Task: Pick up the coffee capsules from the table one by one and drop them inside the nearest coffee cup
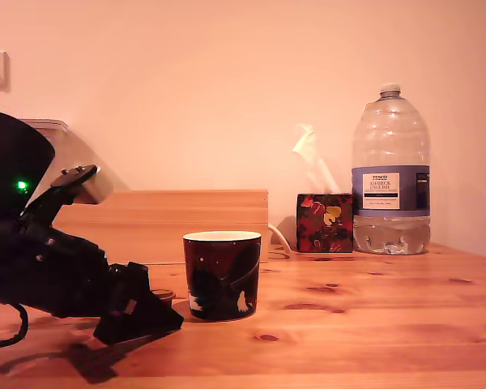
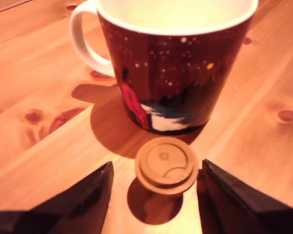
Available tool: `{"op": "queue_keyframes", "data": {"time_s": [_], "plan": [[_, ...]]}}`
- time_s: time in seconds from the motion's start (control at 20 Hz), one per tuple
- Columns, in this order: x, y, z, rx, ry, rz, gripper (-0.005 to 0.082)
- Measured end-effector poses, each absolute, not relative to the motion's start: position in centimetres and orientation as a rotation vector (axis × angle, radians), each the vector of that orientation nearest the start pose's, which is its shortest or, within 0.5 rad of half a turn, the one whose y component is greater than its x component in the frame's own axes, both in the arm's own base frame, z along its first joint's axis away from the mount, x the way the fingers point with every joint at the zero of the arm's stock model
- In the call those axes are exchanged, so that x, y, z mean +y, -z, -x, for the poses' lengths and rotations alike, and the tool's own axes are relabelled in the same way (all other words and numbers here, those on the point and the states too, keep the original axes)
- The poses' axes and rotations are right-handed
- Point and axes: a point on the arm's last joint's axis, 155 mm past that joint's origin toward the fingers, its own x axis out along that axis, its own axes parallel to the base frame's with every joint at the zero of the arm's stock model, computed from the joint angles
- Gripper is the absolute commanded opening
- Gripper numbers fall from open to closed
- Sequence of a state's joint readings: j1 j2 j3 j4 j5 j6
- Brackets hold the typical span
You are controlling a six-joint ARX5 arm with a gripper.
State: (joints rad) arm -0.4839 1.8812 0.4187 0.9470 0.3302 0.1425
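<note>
One brown capsule [image 2: 166, 165] is standing on the wooden table [image 1: 373, 324], round face pointing up and long axis running vertical. It is sitting just beside the coffee cup [image 2: 171, 78], on the exterior view's left of it. The gripper [image 2: 157, 166] is hanging low over the table with its black fingers [image 2: 90, 197] spread wide, one on either side of the capsule and neither pressing on it. The cup is standing mouth up. Far to the exterior view's right, a tissue box [image 1: 324, 222] and water bottle [image 1: 390, 174] are standing.
</note>
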Motion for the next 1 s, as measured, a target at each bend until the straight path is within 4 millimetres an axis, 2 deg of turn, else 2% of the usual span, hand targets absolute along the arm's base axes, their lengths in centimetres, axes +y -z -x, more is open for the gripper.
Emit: {"op": "queue_keyframes", "data": {"time_s": [0.25,0.45,0.75,0.9,1.0], "plan": [[-23.7,0.1,-32.4,0.471,0.832,-0.173,0.0308],[-23.8,0.1,-32.4,0.467,0.834,-0.180,0.0174],[-23.8,-0.2,-32.6,0.448,0.831,-0.178,0.0076],[-23.4,-0.5,-32.9,0.447,0.817,-0.159,0.0074],[-23.4,-1.4,-33.0,0.448,0.809,-0.129,0.0074]]}}
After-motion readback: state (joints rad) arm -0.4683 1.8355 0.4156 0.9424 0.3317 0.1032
